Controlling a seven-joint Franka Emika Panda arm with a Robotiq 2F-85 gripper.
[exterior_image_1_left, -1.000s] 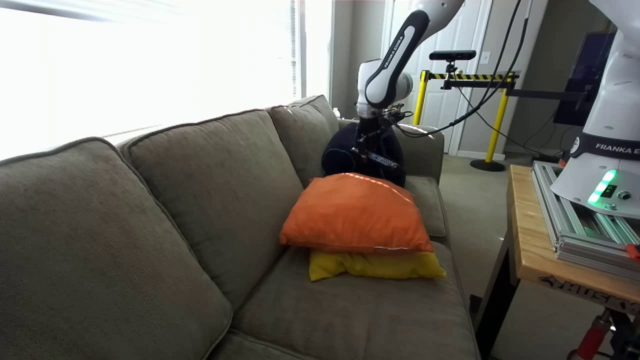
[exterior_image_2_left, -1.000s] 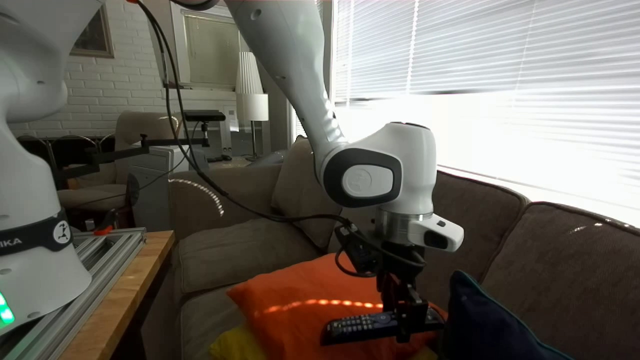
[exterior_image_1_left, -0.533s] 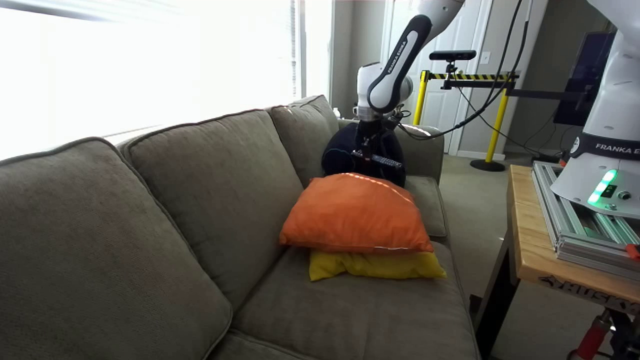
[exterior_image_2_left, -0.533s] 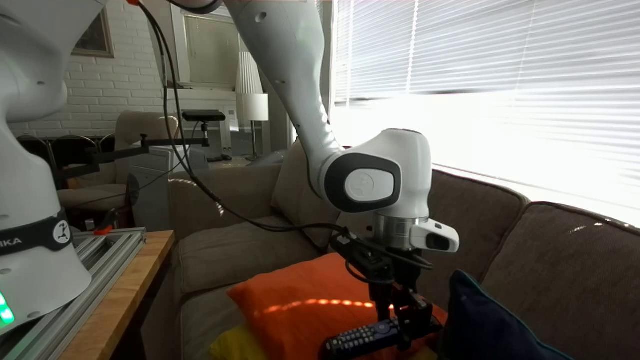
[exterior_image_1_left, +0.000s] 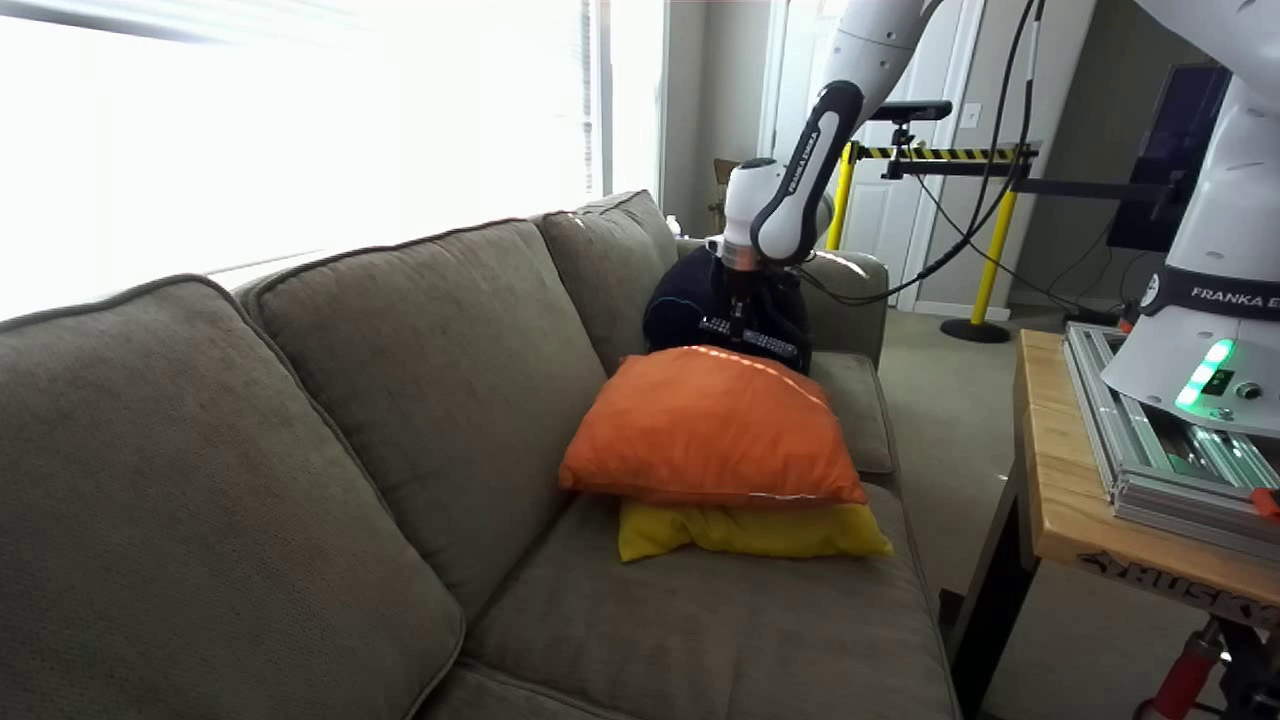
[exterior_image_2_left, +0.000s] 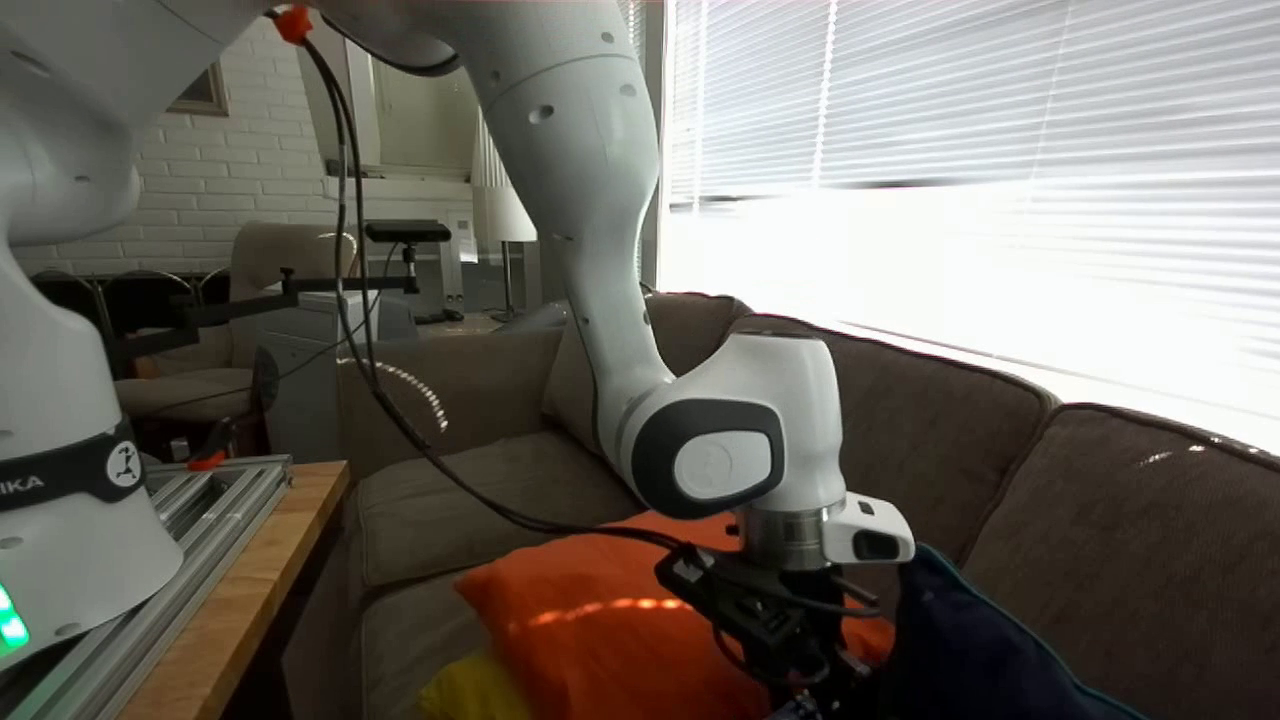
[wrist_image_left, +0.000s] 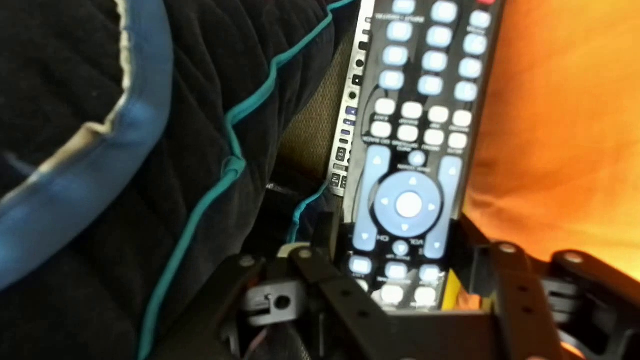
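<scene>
My gripper (wrist_image_left: 397, 235) is shut on a long black remote (wrist_image_left: 407, 202), its fingers pressed against the long sides. Pale blue and white buttons cover the face of this remote. Beneath it, partly hidden, a slim silver remote (wrist_image_left: 345, 130) lies lower down on the sofa. A navy cushion with teal piping (wrist_image_left: 210, 100) is on the left in the wrist view, and an orange cushion (wrist_image_left: 565, 125) is on the right. In an exterior view the held remote (exterior_image_1_left: 770, 342) hangs just behind the orange cushion (exterior_image_1_left: 710, 425), in front of the navy cushion (exterior_image_1_left: 675, 310).
A yellow cushion (exterior_image_1_left: 760, 530) sticks out from under the orange one. The brown sofa's backrest (exterior_image_1_left: 430, 380) runs along the window. Across from it stands a wooden table (exterior_image_1_left: 1050, 480) bearing the robot's base. Cables (exterior_image_2_left: 430, 450) droop along the arm.
The arm has come down with the black remote in the gripper. In an exterior view the remote has sunk almost wholly below the frame's bottom edge. The cushions have stayed put.
</scene>
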